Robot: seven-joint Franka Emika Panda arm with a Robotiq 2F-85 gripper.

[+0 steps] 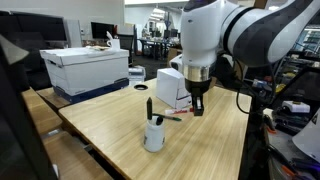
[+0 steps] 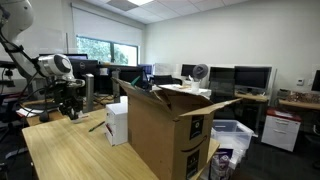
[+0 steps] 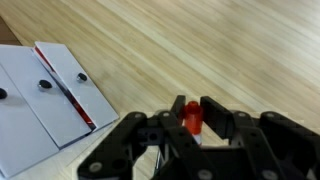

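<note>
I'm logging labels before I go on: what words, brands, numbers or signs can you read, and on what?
None can be read as text.
Cardboard box: dark printed marks on its side, too blurred to read.
Lidded white box: no print legible.
Red item in the gripper: no print shows.

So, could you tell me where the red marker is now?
In the wrist view, the red marker sits clamped in the pincer, over the wooden table, right of the white box.
</note>
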